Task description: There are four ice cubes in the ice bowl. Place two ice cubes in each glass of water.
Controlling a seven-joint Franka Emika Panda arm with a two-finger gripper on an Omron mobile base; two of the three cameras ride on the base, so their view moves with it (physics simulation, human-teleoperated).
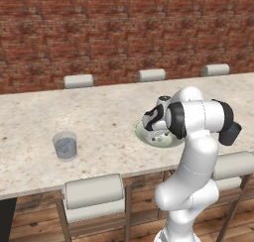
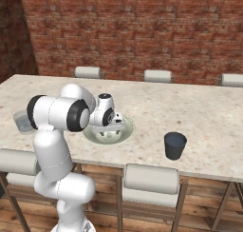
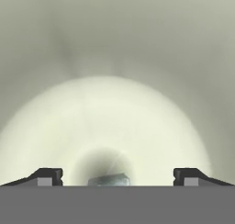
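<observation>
Hand view: gripper [image 3: 118, 176] spread wide inside ice bowl [image 3: 114, 48], one ice cube [image 3: 109, 179] between its tips.

Rendered kitchen or home bar: long speckled stone counter [image 1: 99, 117] fronting a red brick wall [image 1: 124, 28], with padded stools [image 1: 94, 191] drawn up along both sides.

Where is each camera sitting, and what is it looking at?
Left base view: behind the arm's left, looking forward and down at the counter; the arm rises at lower right.
Right base view: behind its right; the arm rises at lower left.
Hand view: on the hand, looking down into the ice bowl past the open gripper at an ice cube.
Both base views share the ice bowl and both glasses.
</observation>
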